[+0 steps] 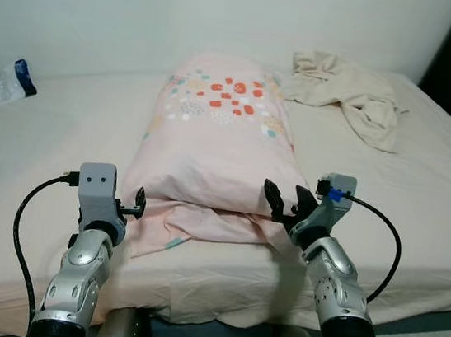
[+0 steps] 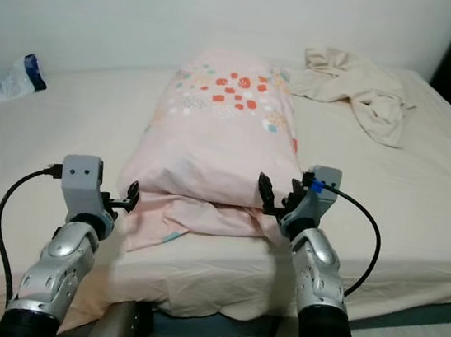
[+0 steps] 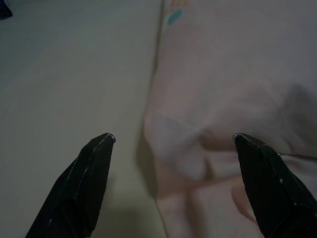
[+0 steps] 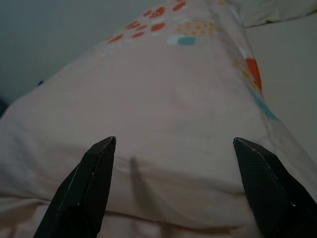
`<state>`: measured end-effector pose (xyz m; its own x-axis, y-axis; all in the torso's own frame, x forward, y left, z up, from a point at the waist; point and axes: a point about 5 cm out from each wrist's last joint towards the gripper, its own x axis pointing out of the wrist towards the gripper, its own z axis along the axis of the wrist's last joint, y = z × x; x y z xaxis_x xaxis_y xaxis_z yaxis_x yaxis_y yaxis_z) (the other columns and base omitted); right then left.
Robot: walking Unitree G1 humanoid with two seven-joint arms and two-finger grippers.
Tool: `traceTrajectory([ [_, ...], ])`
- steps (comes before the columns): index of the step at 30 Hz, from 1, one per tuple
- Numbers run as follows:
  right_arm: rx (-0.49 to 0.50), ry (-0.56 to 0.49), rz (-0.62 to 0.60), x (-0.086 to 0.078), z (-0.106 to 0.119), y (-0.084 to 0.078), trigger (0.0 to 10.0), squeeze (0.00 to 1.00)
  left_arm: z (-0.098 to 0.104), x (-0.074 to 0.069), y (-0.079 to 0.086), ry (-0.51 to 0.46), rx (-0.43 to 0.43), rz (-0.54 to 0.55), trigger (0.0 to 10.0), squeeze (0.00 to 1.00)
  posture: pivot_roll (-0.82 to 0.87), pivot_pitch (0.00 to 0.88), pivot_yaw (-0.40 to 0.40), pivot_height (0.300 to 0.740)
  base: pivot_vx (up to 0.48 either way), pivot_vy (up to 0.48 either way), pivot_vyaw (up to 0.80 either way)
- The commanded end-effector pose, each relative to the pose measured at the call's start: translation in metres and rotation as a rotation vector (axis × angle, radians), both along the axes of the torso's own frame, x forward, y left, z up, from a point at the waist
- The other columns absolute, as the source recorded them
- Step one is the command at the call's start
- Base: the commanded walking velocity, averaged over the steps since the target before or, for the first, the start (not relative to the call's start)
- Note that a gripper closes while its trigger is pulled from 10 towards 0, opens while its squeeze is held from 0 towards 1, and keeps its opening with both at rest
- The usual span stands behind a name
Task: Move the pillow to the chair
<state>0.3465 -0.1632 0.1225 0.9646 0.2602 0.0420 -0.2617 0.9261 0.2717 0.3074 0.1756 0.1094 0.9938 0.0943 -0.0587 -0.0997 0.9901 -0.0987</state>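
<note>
The pillow [image 1: 217, 138], pale pink with a patch of red and teal print near its far end, lies lengthwise on the bed [image 1: 63, 139], its loose case hem spilling toward the near edge. Both arms reach for its near end, likely so the soft bulk can be lifted from two sides at once. The right claw [image 1: 284, 203] hangs with fingers spread just at the near right corner, the pillow's flank straight ahead between its tips. The left claw [image 1: 137, 204], also spread, sits just beside the near left corner, over the hem. A crumpled beige cloth [image 1: 352, 92] lies well beyond.
</note>
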Motion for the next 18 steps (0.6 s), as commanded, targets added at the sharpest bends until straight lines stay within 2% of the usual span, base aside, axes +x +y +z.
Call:
traceTrajectory([
  [1, 0.029, 0.029, -0.012, -0.002, -0.007, -0.001, 10.0, 0.00, 0.000, -0.001, 0.000, 0.003, -0.014, -0.006, 10.0, 0.00, -0.02, 0.129, 0.106, 0.488, 0.000, 0.000, 0.00],
  [6, 0.100, 0.012, -0.061, -0.001, -0.003, -0.012, 10.0, 0.00, 0.007, 0.005, -0.004, -0.024, -0.034, -0.027, 10.0, 0.00, -0.02, 0.130, 0.106, 0.488, 0.000, 0.000, 0.00],
  [11, 0.271, 0.012, -0.202, 0.002, -0.003, -0.043, 10.0, 0.00, 0.018, 0.012, -0.006, -0.061, -0.048, -0.049, 10.0, 0.00, -0.01, 0.142, 0.106, 0.488, 0.000, 0.000, 0.00],
  [12, 0.271, 0.012, -0.202, 0.002, -0.003, -0.043, 10.0, 0.00, 0.018, 0.012, -0.006, -0.061, -0.048, -0.049, 10.0, 0.00, -0.01, 0.142, 0.106, 0.488, 0.000, 0.000, 0.00],
  [16, 0.411, 0.000, -0.217, 0.009, 0.000, -0.054, 10.0, 0.00, 0.025, 0.014, -0.004, -0.079, -0.049, -0.055, 10.0, 0.00, 0.00, 0.156, 0.108, 0.488, 0.000, 0.000, 0.00],
  [18, 0.431, 0.002, -0.204, 0.012, 0.000, -0.054, 10.0, 0.00, 0.026, 0.012, -0.002, -0.085, -0.049, -0.055, 10.0, 0.00, 0.01, 0.167, 0.109, 0.488, 0.000, 0.000, 0.00],
])
